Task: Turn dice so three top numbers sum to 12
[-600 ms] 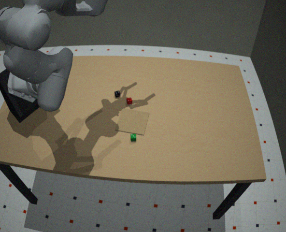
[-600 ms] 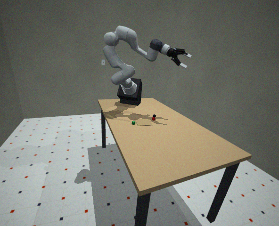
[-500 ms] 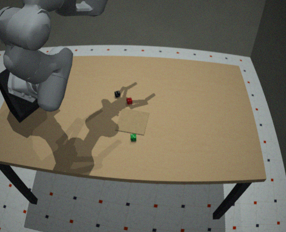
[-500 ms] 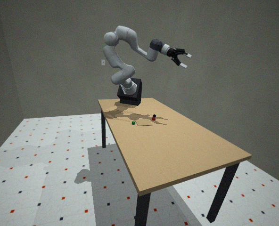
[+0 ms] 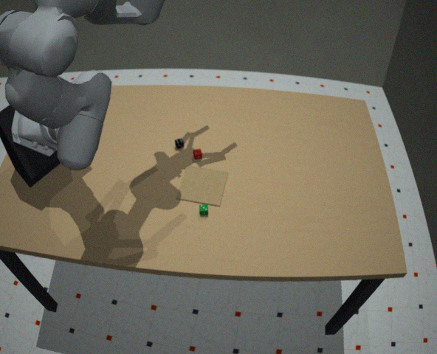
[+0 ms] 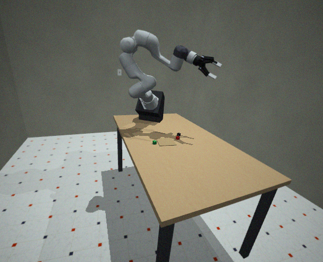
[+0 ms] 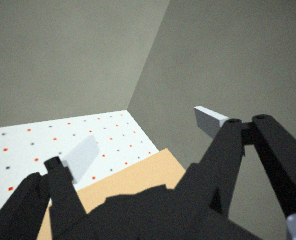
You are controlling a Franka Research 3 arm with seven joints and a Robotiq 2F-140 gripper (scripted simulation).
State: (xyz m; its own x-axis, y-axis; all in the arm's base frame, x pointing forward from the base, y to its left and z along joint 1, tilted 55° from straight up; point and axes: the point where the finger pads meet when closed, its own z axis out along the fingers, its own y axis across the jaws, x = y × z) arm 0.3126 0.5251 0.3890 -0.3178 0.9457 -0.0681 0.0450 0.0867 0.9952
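A thin tan square mat [image 5: 203, 186] [image 6: 167, 142] lies flat on the table. A green die [image 5: 203, 209] [image 6: 154, 142] sits on the table just off the mat's near edge in the top view. A red die [image 5: 198, 154] [image 6: 177, 137] sits on the table beyond the mat's far edge. A black die [image 5: 179, 143] [image 6: 178, 134] sits farther back, to the left of the red one. The numbers on top are too small to read. My gripper [image 6: 218, 71] [image 7: 145, 130] is wide open and empty, high above the table, its fingers pointing sideways and away from the dice.
The table [image 5: 306, 190] [image 6: 207, 169] reaches far to the right of the mat in the top view. The black robot base [image 5: 29, 167] [image 6: 150, 114] stands at its left end. The arm's shadow falls across the black and red dice area and the mat's left edge.
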